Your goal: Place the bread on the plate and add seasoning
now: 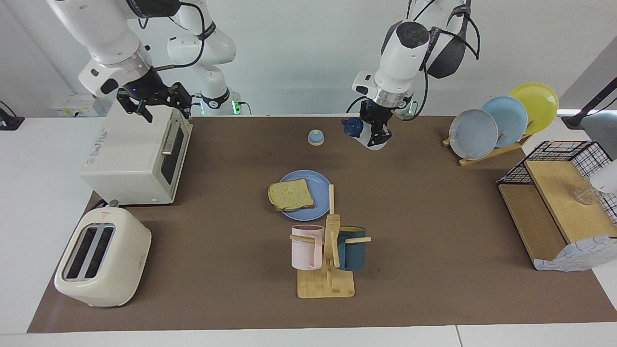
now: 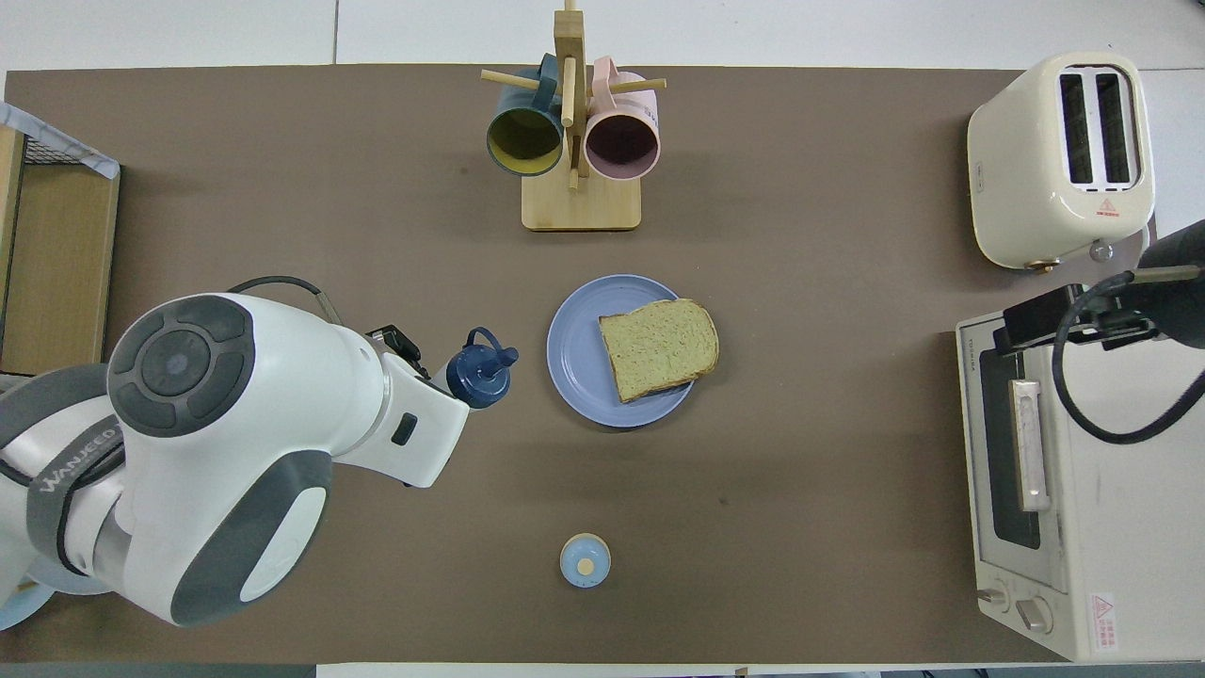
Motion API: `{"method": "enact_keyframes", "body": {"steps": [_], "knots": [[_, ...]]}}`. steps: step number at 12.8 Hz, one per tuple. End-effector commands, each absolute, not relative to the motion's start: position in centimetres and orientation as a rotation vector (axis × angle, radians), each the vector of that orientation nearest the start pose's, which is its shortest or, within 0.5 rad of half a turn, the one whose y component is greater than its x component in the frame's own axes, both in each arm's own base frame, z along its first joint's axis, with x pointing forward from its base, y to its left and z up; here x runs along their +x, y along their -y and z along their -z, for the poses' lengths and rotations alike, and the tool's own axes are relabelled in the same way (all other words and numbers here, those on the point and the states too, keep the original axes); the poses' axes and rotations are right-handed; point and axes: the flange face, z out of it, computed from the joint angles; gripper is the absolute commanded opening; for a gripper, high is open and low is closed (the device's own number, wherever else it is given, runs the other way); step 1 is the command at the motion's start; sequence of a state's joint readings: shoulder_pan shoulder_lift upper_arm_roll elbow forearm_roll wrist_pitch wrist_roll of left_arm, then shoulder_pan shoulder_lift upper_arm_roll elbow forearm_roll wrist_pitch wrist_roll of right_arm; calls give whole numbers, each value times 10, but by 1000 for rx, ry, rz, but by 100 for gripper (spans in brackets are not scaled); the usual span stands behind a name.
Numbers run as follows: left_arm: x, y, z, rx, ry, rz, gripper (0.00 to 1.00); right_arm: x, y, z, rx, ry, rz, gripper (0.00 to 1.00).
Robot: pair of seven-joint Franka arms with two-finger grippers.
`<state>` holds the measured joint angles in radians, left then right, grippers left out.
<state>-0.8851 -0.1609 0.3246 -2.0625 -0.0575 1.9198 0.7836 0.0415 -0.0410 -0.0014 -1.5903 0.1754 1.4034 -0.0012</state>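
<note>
I see my left tool (image 1: 375,129) pinching the seasoning (image 1: 359,130), tilted and raised above the table (image 1: 434,217). The bread (image 1: 291,194) lies on the plate (image 1: 315,185), overhanging its rim. My right tool (image 1: 156,103), fingers spread, hangs over the toaster oven (image 1: 130,159).

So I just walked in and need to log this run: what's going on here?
The bread already lies on the blue plate, overhanging its rim toward the right arm's end. The left hand is shut on the seasoning bottle, well above the mat, nearer the robots than the plate, beside the small bell. The right hand hangs open over the toaster oven, holding nothing. No seasoning has been added yet.
</note>
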Motion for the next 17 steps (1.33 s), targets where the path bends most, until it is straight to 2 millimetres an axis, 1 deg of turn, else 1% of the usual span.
{"method": "enact_keyframes", "body": {"steps": [1,2,3,4,5,7,8,9,10,11,12,14,17], "knots": [[429,262,-506,-2530,-2017,38,0,514,-96,-630,-2816,163,-243,100],[429,262,-506,-2530,-2017,38,0,512,-124,-635,-2755,100,-234,100],[428,262,-506,-2529,-2019,38,0,514,-148,-642,-2701,52,-187,100],[427,264,-506,-2524,-2025,40,0,512,-187,-646,-2668,40,-136,96],[427,266,-506,-2521,-2029,40,0,506,-223,-649,-2658,49,-92,88],[426,268,-506,-2500,-2053,46,0,489,-291,-648,-2620,-41,-4,64],[424,271,-506,-2490,-2063,51,0,482,-317,-645,-2598,-70,27,52],[422,275,-508,-2481,-2072,60,0,477,-338,-637,-2577,-80,51,41],[422,275,-508,-2479,-2073,65,0,470,-354,-630,-2564,-69,74,37],[422,276,-507,-2479,-2073,63,0,470,-361,-623,-2555,-83,78,37],[422,276,-507,-2479,-2073,63,0,470,-367,-619,-2550,-82,80,34],[422,276,-507,-2479,-2073,63,0,475,-369,-611,-2546,-88,82,33],[422,276,-508,-2478,-2074,65,0,477,-368,-610,-2555,-71,94,33]]}}
